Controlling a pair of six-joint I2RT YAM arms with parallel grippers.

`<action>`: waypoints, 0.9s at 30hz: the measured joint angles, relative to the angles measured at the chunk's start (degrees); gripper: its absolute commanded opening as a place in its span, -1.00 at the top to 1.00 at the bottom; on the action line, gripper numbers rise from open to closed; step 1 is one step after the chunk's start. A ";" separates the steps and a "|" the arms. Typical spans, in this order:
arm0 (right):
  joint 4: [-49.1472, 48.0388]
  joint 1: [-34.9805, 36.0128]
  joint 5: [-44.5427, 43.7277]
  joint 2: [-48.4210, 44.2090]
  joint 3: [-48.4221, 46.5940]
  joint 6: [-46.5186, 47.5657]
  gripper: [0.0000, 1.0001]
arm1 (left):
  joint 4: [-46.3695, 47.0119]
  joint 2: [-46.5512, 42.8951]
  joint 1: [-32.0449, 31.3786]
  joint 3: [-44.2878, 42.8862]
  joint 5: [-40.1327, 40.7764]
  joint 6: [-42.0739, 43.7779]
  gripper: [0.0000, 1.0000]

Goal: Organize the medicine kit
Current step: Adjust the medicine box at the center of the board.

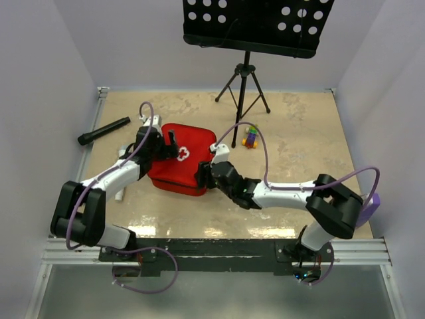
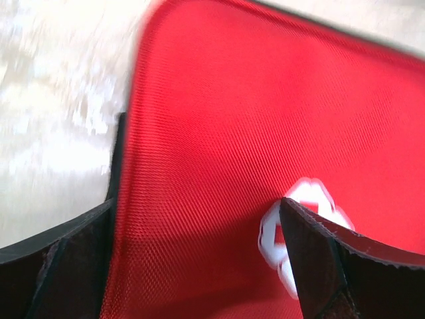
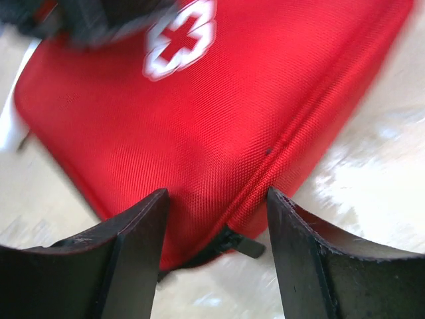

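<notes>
The red medicine kit (image 1: 176, 166) lies closed on the table, its white cross emblem (image 1: 182, 154) facing up. My left gripper (image 1: 166, 145) is open and rests over the lid's far left part; in the left wrist view the red lid (image 2: 219, 133) fills the space between its fingers and one finger (image 2: 325, 266) covers part of the cross (image 2: 302, 199). My right gripper (image 1: 202, 176) is partly closed at the kit's near right corner. The right wrist view shows the lid (image 3: 219, 113), the cross (image 3: 179, 38) and the black zipper pull (image 3: 242, 244) between the fingers. The kit's contents are hidden.
A black flashlight (image 1: 104, 131) lies at the far left. A small coloured toy (image 1: 250, 136) sits to the right of the kit, near a black tripod (image 1: 244, 86) holding a music stand (image 1: 255, 23). A white object (image 1: 120, 194) lies under the left arm. Walls enclose the table.
</notes>
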State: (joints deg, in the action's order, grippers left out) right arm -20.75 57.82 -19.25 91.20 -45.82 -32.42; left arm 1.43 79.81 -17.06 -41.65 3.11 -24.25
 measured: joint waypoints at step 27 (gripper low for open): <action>16.81 20.68 -2.36 -8.26 0.37 -13.55 -0.34 | -15.56 -26.75 -0.94 7.74 -3.56 -9.62 -1.00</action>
State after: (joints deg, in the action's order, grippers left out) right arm -3.95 78.50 -21.61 82.94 -45.45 -45.98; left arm -14.13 53.06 -18.00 -33.91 -0.45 -33.87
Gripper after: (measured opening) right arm 0.658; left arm 0.999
